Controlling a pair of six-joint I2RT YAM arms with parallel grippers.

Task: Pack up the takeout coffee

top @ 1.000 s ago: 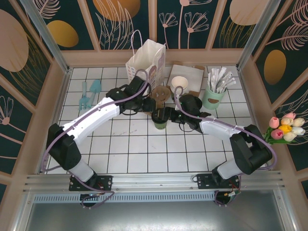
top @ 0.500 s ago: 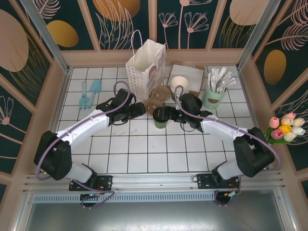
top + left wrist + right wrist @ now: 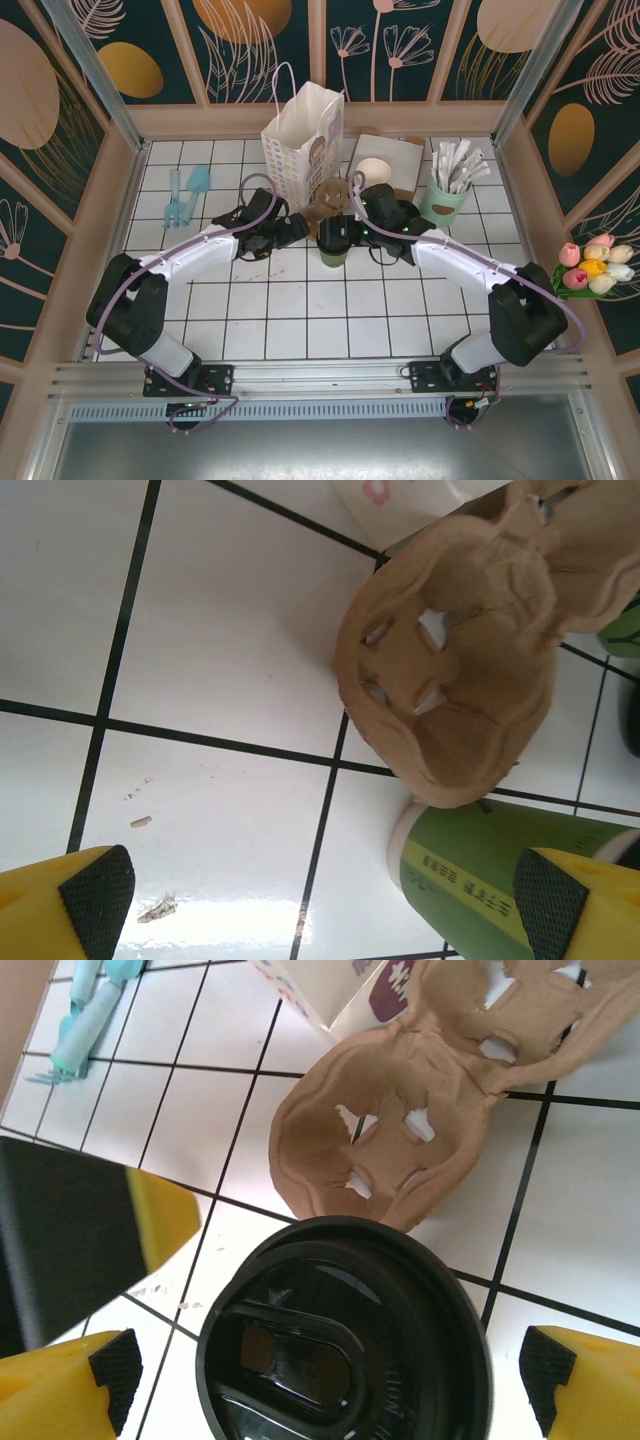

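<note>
Tabletop [image 3: 310, 330] of white tiles under takeout coffee [image 3: 333, 238] — floral walls [image 3: 400, 50] behind.

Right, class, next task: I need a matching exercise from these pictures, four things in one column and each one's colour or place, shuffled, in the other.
Things:
1 takeout coffee
2 paper bag
3 cup carrier
4 tulips

Descriptions:
A brown, lying flat beside the bag
B pink and yellow, far right
C green with a black lid
D white, upright at the back

Pairs: 1-C, 2-D, 3-A, 4-B
</note>
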